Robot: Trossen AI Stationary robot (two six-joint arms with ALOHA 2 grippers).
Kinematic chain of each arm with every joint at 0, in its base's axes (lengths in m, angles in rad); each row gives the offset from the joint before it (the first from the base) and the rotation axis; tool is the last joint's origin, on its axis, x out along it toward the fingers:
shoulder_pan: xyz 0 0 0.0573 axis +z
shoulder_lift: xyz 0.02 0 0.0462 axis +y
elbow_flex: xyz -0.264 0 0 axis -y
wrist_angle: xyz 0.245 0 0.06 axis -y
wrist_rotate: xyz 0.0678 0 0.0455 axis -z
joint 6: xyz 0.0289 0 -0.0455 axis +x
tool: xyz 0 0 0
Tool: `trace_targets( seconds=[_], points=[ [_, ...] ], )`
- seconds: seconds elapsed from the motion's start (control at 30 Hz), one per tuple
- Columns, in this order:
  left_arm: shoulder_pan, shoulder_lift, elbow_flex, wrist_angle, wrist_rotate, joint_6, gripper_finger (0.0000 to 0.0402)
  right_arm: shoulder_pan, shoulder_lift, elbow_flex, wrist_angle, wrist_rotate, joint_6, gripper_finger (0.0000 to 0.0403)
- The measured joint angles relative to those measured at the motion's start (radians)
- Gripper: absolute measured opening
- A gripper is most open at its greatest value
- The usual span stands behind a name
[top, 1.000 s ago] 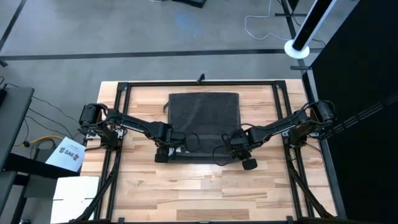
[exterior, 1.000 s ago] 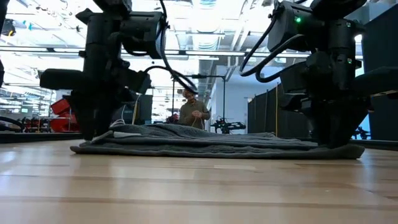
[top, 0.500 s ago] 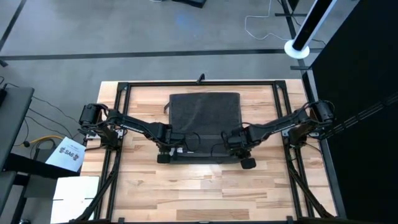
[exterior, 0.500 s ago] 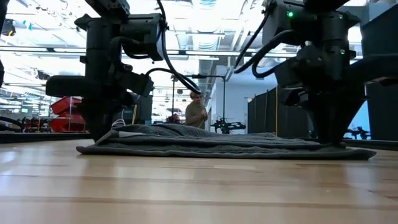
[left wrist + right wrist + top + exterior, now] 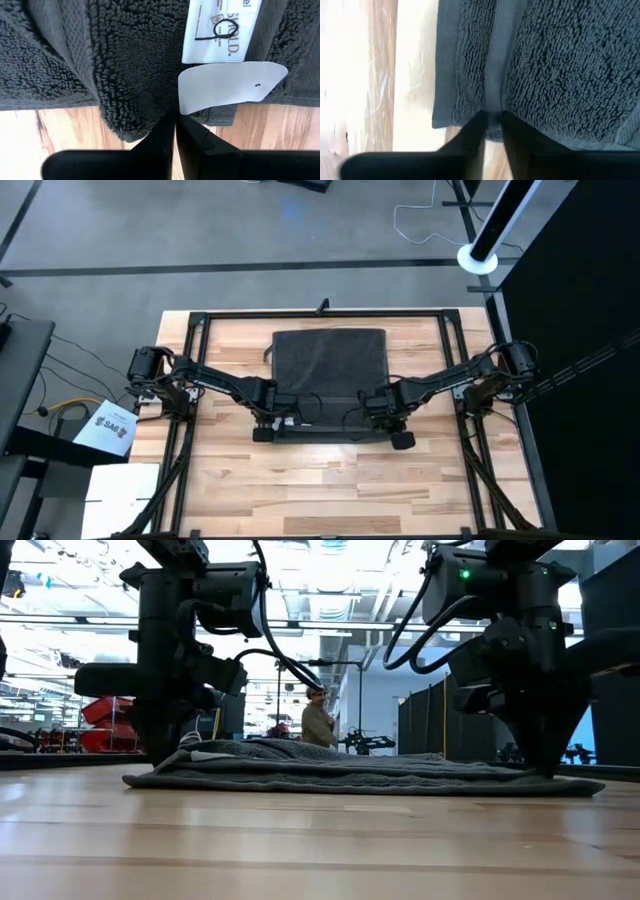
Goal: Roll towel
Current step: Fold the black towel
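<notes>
The dark grey towel [image 5: 330, 370] lies flat on the wooden table, its near edge toward my arms. Two white tags [image 5: 225, 50] sit at its near left corner. My left gripper [image 5: 272, 423] is at that corner, shut on the towel's edge [image 5: 175, 117]. My right gripper [image 5: 383, 418] is at the near right corner, its fingers [image 5: 492, 120] closed on the hem. In the low view the towel [image 5: 340, 772] lies as a low flat heap between both arms. My left gripper pinches the towel's near edge [image 5: 160, 107] between its two fingers, just beside the white tags. The fingers come from above. The towel stays on the table. One layer or several, I cannot tell. My right gripper pinches the towel's hem strip [image 5: 492, 102] near the near right corner between its two fingers [image 5: 512, 130]. The fingers come from above, at the edge. The towel lies on the table there.
A black metal frame [image 5: 320, 313] runs around the table top. Bare wood [image 5: 330, 490] stretches from the towel to the near edge. A paper [image 5: 112, 425] lies on a side stand at the left. A person [image 5: 320, 725] stands far behind the table.
The towel's near edge has slid a little toward the table's right edge, and its near right corner now lies farther out. Both grippers have stayed at the near corners.
</notes>
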Motion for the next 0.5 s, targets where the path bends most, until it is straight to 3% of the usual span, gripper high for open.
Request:
trace_targets(
  seconds=[0.2,0.5],
  points=[
    [0.000,0.000,0.005,-0.026,-0.044,0.002,0.0000,0.000,0.000,0.002,-0.009,0.000,-0.007,0.0002],
    [-0.009,-0.017,0.135,-0.197,-0.093,0.045,0.0000,0.001,-0.077,0.096,-0.175,0.045,0.024,0.0000]
  ],
)
